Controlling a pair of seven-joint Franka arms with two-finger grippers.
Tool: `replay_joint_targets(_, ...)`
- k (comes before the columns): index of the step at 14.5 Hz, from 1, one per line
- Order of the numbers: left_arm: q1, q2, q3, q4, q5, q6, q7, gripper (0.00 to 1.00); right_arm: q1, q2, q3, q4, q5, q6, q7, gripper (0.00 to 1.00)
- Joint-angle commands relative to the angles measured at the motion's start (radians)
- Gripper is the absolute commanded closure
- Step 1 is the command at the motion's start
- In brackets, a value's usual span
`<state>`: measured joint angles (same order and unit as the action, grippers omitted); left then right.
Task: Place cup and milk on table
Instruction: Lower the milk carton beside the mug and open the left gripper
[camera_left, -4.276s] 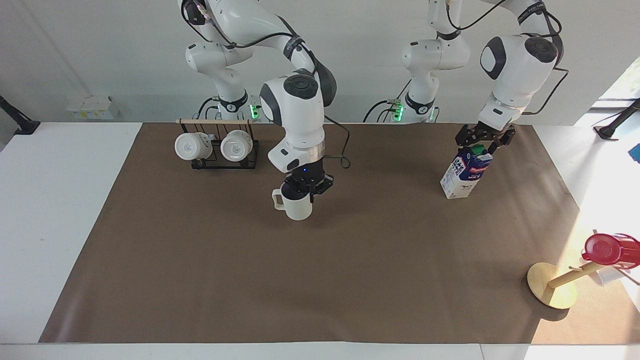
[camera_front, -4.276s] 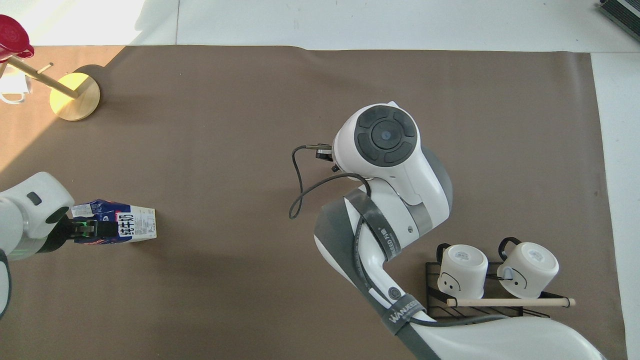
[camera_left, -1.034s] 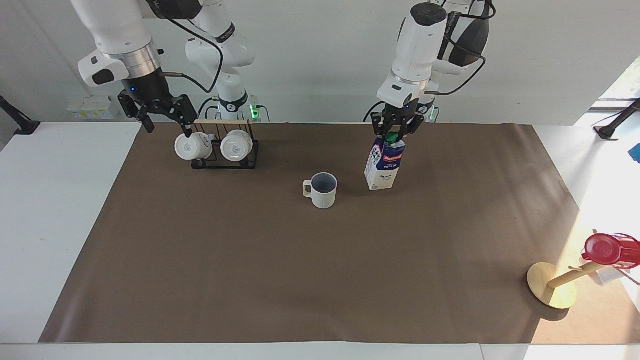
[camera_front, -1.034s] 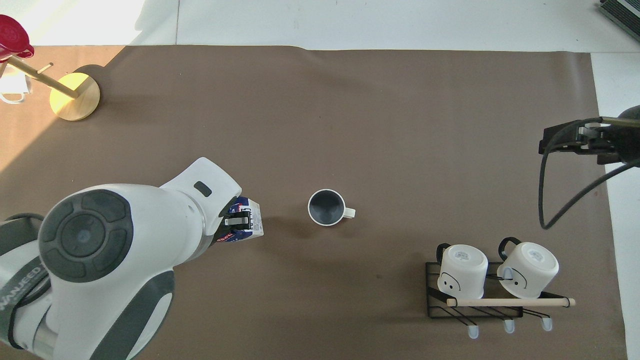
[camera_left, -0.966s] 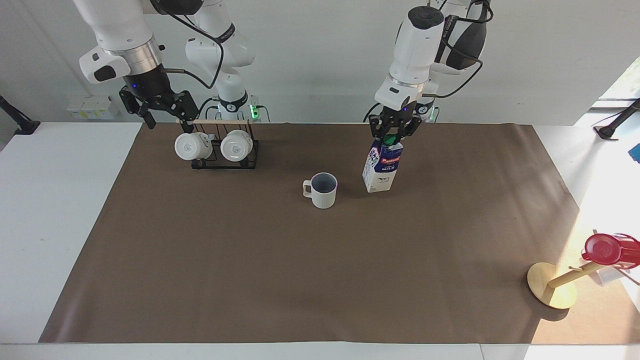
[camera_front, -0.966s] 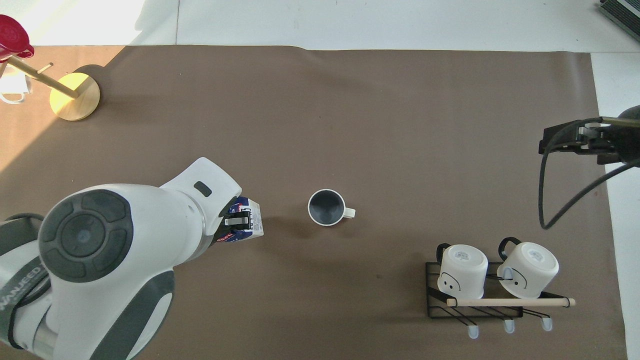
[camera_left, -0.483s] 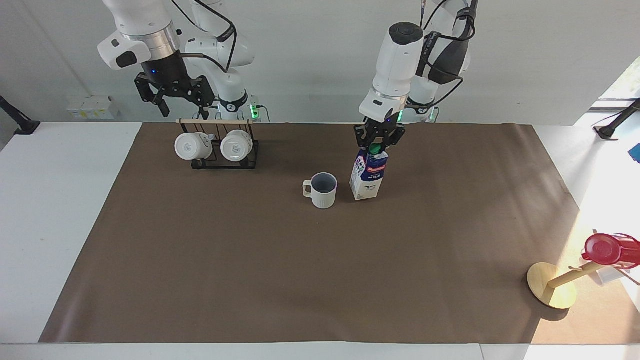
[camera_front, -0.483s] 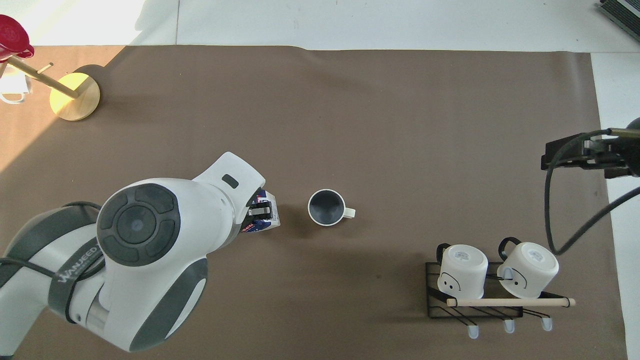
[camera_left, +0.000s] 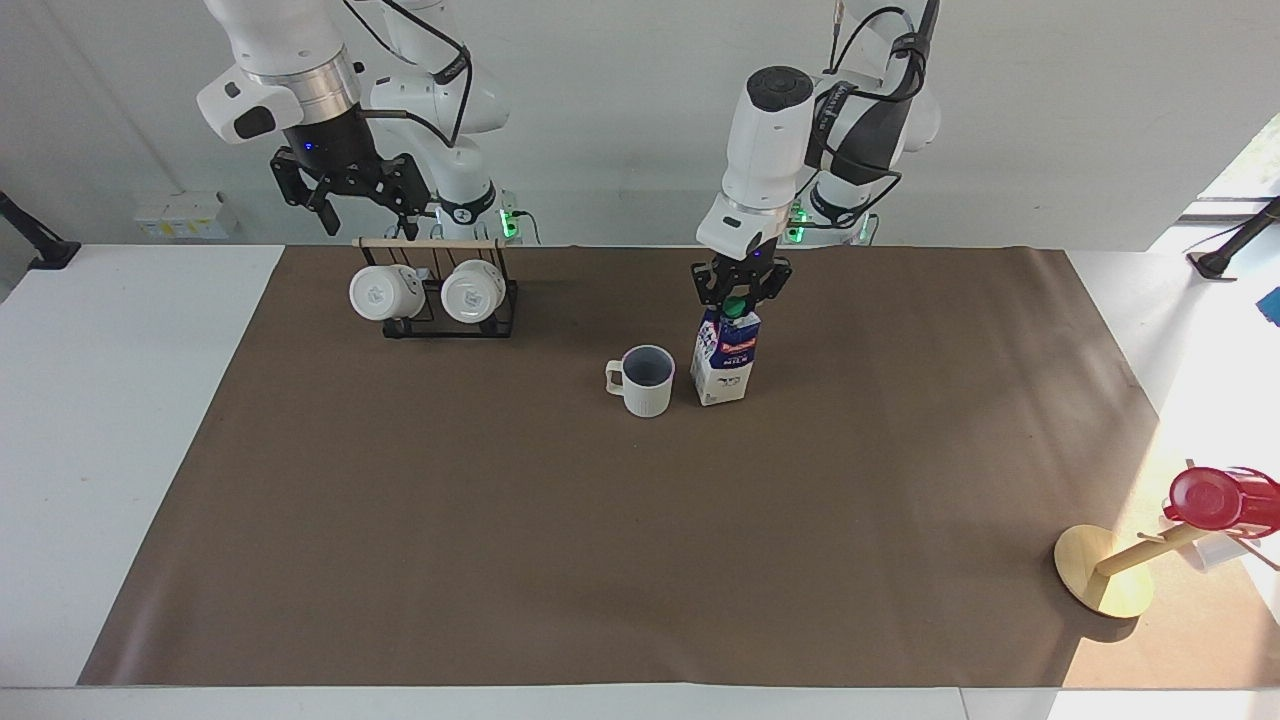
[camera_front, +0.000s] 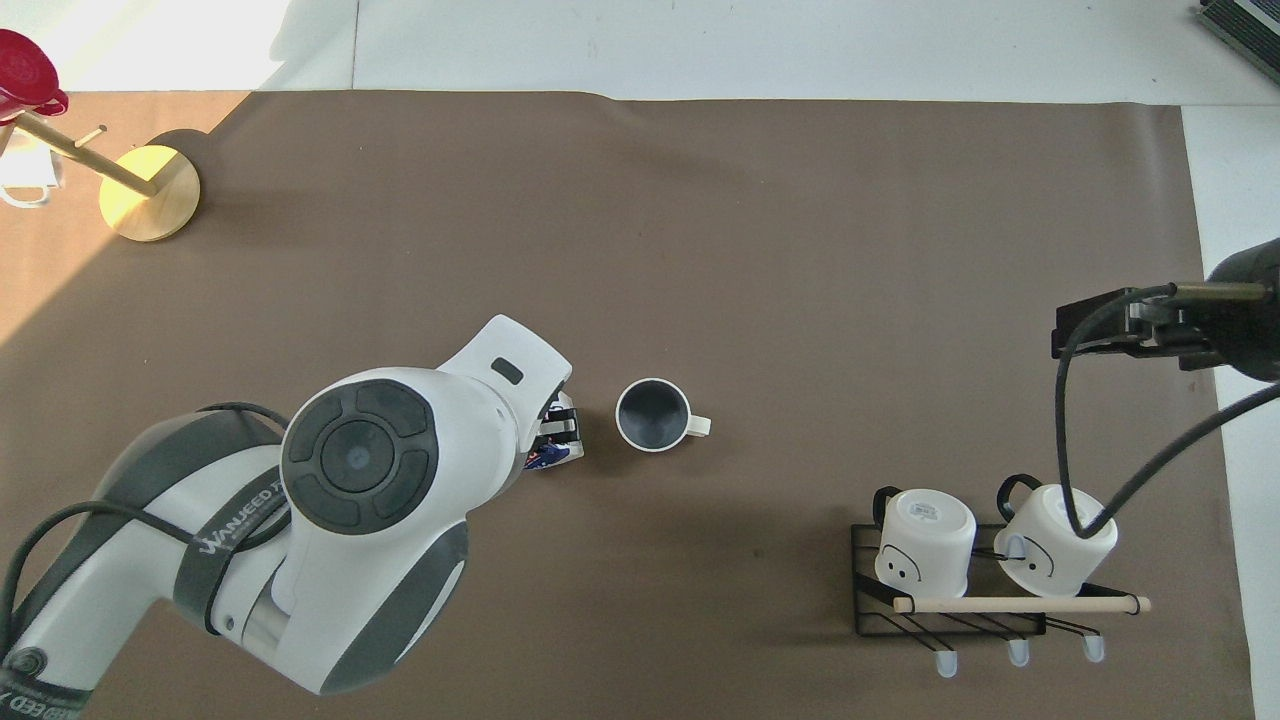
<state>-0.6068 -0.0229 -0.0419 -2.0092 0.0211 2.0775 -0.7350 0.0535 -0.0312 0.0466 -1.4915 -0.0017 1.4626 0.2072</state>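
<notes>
Since the earlier frames the left arm has carried the tall blue and white milk carton (camera_left: 725, 365) with a green round cap along the large brown rectangular mat (camera_left: 600, 560) from the left arm's end toward the middle, and the right arm has let go of the off-white ribbed mug (camera_left: 645, 381) with a grey-blue inside and risen away toward its own end of the worktop.

The carton is now upright just beside the mug, on the side toward the left arm's end, a narrow gap between them; whether its base rests on the mat or hangs just above it cannot be told. The left claw (camera_left: 738, 296) is clamped on the carton's top at the cap. In the overhead view the left arm covers most of the carton (camera_front: 556, 440).

The mug (camera_front: 652, 415) stands on the mat near its middle, mouth up, its squarish handle pointing toward the right arm's end.

The right claw (camera_left: 352, 192) hangs spread wide and holding nothing, high over the mat near the black wire rack (camera_left: 450, 318) with a wooden rail, where two glossy white mugs (camera_left: 428, 292) lie on their sides.

The wide white worktop (camera_left: 100, 420) carries the mat.
</notes>
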Motion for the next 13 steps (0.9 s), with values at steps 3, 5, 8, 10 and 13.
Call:
replay_joint_targets(3,-0.021,0.006,0.017,-0.019,0.028,0.044,-0.015,0.53,-0.006,-0.022,0.001,-0.023,0.005,0.005,-0.048,0.0)
replay_joint_targets(5,-0.021,0.006,0.017,-0.019,0.028,0.05,-0.011,0.46,-0.003,-0.024,0.001,-0.024,0.006,0.001,-0.034,0.0)
replay_joint_targets(8,-0.021,0.008,0.017,-0.017,0.03,0.042,0.003,0.16,-0.004,-0.024,0.003,-0.023,0.012,-0.002,-0.014,0.0)
replay_joint_targets(10,-0.019,0.005,0.017,0.0,0.028,0.023,0.002,0.0,-0.004,-0.024,0.001,-0.024,0.011,0.001,-0.012,0.0)
replay_joint_targets(13,-0.004,-0.012,0.023,0.07,0.028,-0.095,0.014,0.0,-0.004,-0.024,0.001,-0.024,0.012,0.001,-0.014,0.0)
